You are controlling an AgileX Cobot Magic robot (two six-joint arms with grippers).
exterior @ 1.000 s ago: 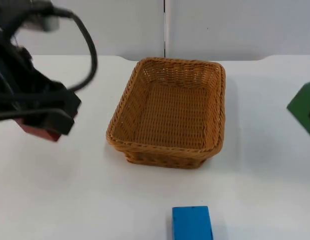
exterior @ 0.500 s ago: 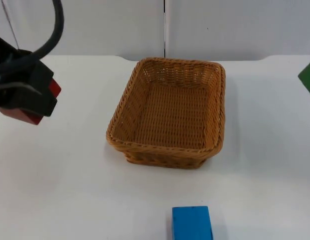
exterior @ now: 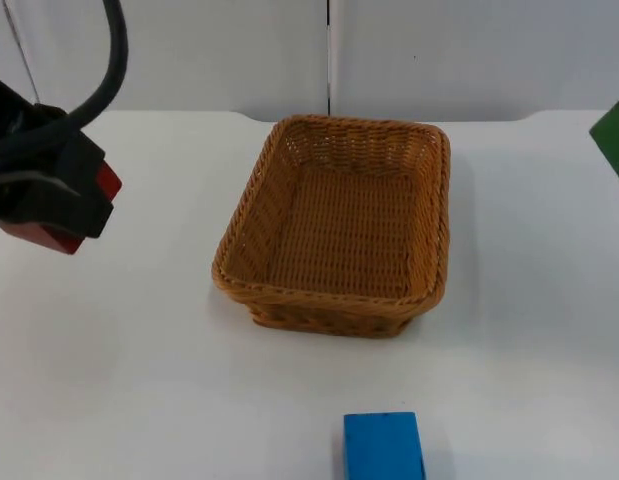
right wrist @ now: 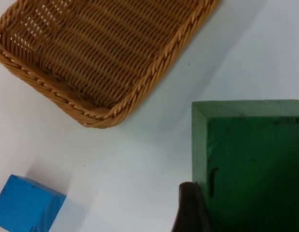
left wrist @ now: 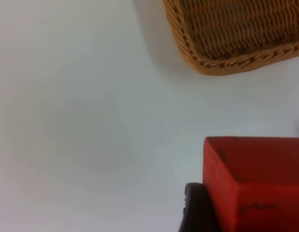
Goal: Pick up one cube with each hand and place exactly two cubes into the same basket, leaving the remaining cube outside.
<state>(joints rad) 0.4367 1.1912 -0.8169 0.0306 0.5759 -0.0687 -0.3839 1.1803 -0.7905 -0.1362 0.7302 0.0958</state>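
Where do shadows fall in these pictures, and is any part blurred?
Top view: the basket casts a soft shadow on the table, nothing blurred. Left wrist view: a faint shadow beside the basket rim; the red cube is sharp. Right wrist view: the blue cube casts a pale shadow; the green cube is slightly soft.

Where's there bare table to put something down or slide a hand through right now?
Bare table lies left of the basket, below the left gripper holding the red cube, and right of the basket toward the green cube. It is tighter between the basket's front rim and the blue cube.
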